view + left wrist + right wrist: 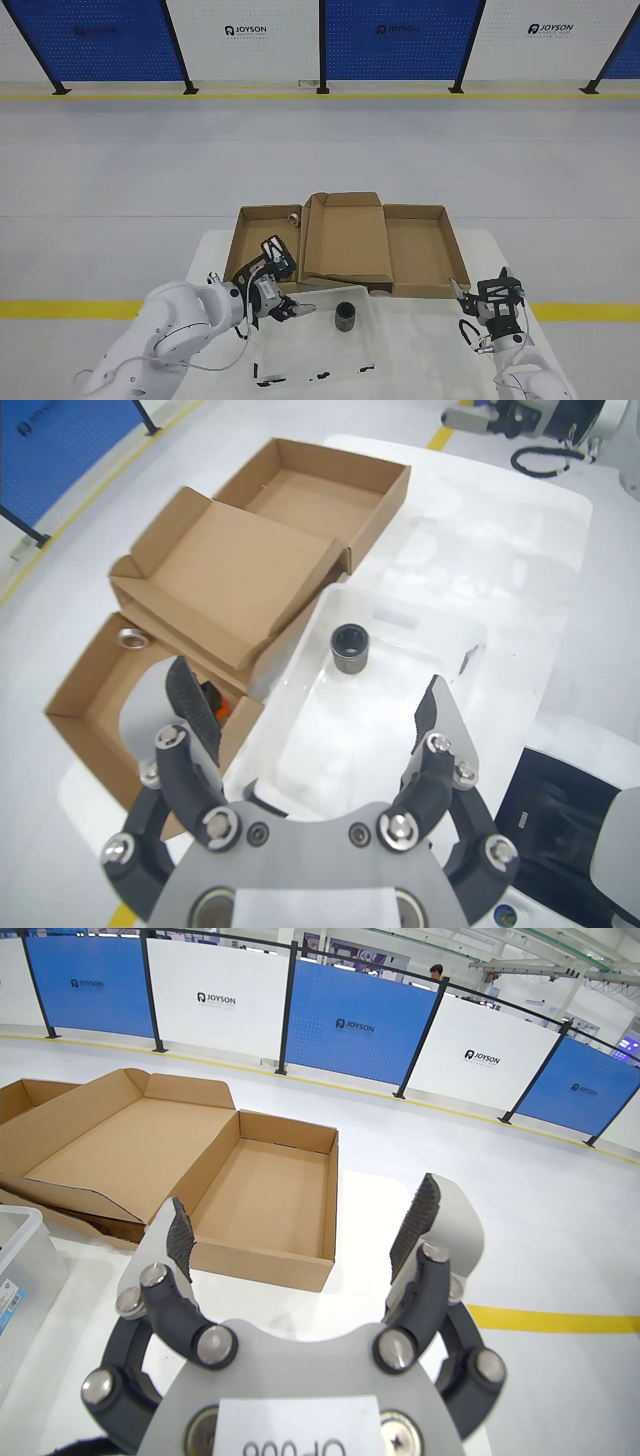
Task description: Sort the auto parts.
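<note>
A black cylindrical part [345,317] [349,648] stands upright in a clear plastic bin [300,355] [350,730]. A silver ring [294,218] [132,638] lies in the far corner of the cardboard box's left compartment [255,240]. An orange and black part [219,703] in that compartment is half hidden behind a finger. My left gripper [295,310] [305,680] hovers open over the bin's left edge, holding nothing. My right gripper [478,292] [302,1198] is open and empty over the table's right side, near the box's empty right compartment [420,250] [260,1198].
The cardboard box has a raised, folded middle flap [345,240] [225,570] between its two compartments. The bin's near end carries black marks. The white table [420,335] has bare room between the bin and the right gripper. Blue and white partitions stand far behind.
</note>
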Action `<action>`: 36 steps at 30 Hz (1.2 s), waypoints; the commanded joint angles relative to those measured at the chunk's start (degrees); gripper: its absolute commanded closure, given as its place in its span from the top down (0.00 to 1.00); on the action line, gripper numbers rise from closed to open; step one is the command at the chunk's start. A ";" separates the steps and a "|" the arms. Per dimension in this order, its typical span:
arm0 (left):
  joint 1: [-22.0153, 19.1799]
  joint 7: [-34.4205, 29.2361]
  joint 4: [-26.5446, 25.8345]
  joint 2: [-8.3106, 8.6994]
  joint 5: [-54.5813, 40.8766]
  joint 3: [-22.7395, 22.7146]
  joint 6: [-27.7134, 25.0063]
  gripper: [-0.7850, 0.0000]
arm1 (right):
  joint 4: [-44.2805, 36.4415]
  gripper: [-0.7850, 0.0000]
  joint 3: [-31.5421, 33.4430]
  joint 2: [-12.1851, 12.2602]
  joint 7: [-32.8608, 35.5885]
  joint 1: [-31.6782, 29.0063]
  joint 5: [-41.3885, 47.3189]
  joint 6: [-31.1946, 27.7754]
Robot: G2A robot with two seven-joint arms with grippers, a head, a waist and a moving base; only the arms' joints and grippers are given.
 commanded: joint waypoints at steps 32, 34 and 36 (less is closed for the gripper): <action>-8.63 -5.56 20.24 3.56 -17.82 -20.41 -6.15 1.00 | -25.17 1.00 -4.23 0.41 34.43 1.78 0.01 -8.82; -8.63 -5.56 20.24 3.56 -17.82 -20.41 -6.15 1.00 | -25.17 1.00 -4.39 0.46 34.75 1.81 -0.55 -9.49; -8.63 -5.56 20.24 3.56 -17.82 -20.41 -6.15 1.00 | -27.15 1.00 -4.95 0.49 36.11 2.05 -1.21 -10.20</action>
